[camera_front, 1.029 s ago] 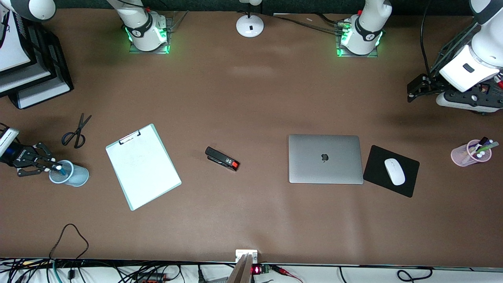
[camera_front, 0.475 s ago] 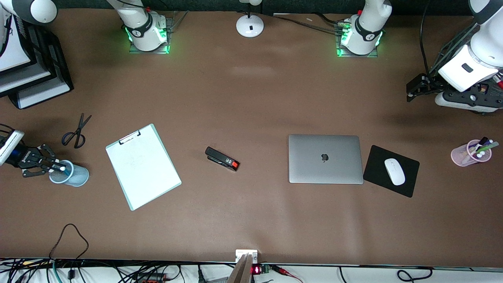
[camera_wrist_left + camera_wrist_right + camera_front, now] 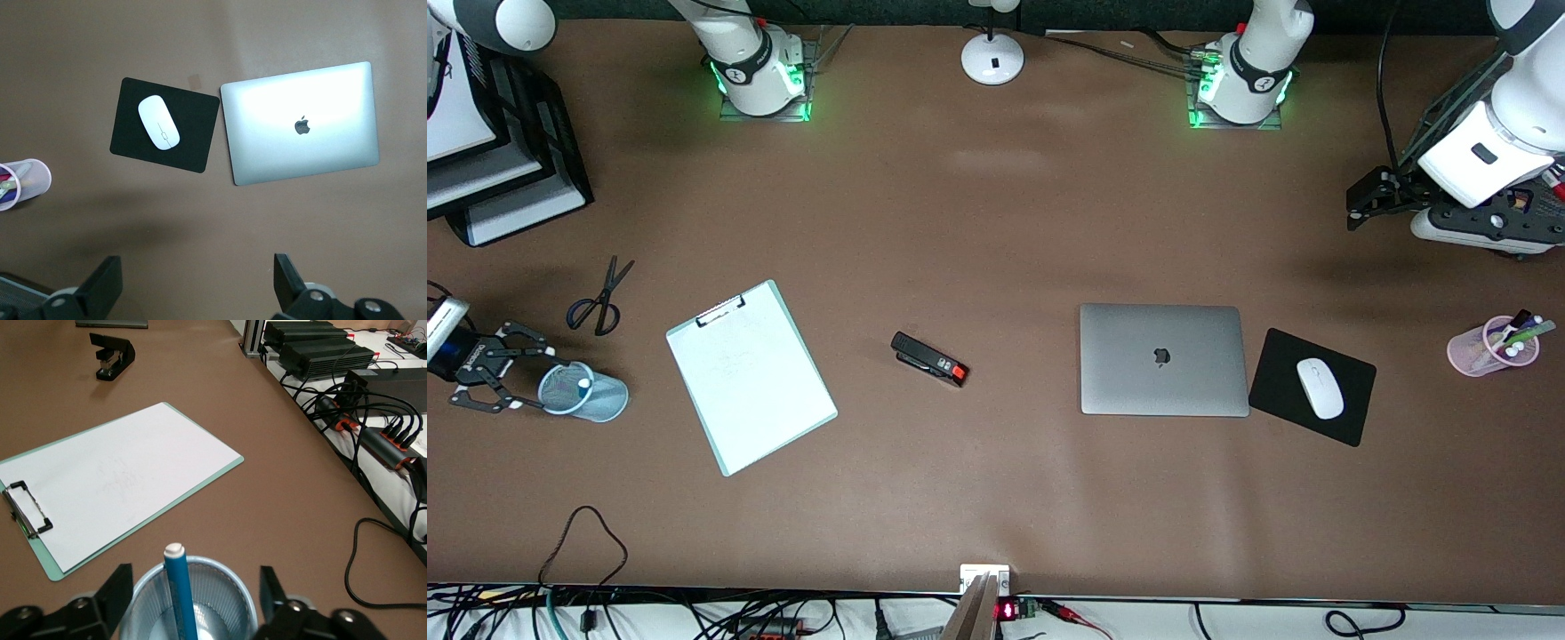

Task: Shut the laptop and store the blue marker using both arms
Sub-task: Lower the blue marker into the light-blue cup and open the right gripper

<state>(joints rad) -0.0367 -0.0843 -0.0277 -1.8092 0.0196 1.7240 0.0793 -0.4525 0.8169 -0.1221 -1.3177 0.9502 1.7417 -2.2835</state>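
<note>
clipboard (image 3: 751, 377) and scissors (image 3: 600, 298) near cup (image 3: 596, 402) with blue marker (image 3: 179, 589)

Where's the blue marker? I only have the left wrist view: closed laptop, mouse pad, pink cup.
Observer: The blue marker stands in a blue mesh cup at the right arm's end of the table, white end up.
Operator: Is the right gripper holding it?
Observer: No. The right gripper is open by the cup's rim, with nothing between its fingers.
Operator: Anything crowding the cup?
Observer: The clipboard lies beside it, apart, toward the laptop's end. The scissors lie farther from the front camera than the cup.
</note>
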